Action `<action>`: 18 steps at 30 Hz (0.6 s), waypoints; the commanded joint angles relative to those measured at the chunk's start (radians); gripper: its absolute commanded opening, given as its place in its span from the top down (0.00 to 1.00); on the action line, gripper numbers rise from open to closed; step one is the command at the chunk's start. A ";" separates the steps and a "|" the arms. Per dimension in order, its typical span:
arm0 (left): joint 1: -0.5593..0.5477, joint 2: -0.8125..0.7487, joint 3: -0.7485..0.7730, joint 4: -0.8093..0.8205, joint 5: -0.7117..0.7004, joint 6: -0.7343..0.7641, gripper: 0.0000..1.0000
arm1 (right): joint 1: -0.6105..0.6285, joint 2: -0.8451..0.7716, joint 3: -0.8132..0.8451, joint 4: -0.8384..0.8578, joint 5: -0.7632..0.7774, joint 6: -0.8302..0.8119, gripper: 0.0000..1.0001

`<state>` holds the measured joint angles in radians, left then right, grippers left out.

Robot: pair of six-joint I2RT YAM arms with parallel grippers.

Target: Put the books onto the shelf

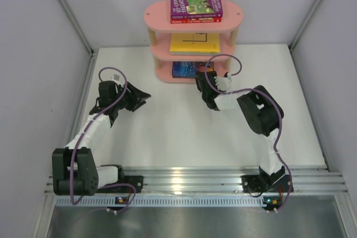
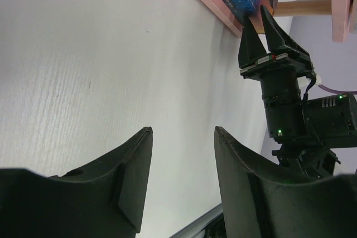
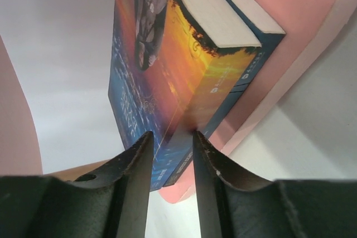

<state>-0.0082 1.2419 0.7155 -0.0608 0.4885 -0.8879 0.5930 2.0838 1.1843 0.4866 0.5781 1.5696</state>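
Observation:
The pink shelf stands at the back of the table. A purple book lies on a red one on the top board, and a yellow book is on the middle board. On the bottom board a blue book with an orange glow lies on a dark navy book. My right gripper reaches into the bottom tier, its jaws close on either side of the blue book's near corner. My left gripper hovers open over the table at the left, holding nothing.
A wooden shelf post stands just beyond the right gripper. Grey walls close the table in at the left and right. An aluminium rail carrying both arm bases runs along the near edge.

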 commanded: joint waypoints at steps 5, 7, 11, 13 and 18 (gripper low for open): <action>0.002 -0.030 0.009 0.010 -0.014 0.018 0.46 | -0.021 -0.106 -0.005 0.050 0.020 -0.100 0.61; 0.001 -0.036 0.012 0.007 -0.018 0.017 0.46 | -0.021 -0.129 -0.020 0.037 0.019 -0.094 0.61; 0.002 -0.050 0.012 -0.002 -0.016 0.007 0.46 | -0.022 -0.175 -0.058 -0.009 0.009 -0.069 0.61; 0.002 -0.056 0.012 -0.005 -0.014 0.006 0.46 | -0.022 -0.209 -0.099 -0.031 -0.007 -0.030 0.62; 0.002 -0.064 0.033 -0.040 -0.004 0.036 0.43 | -0.032 -0.309 -0.243 -0.057 -0.122 -0.051 0.59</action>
<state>-0.0082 1.2060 0.7162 -0.0875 0.4789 -0.8848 0.5812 1.8584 1.0122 0.4488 0.5312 1.5364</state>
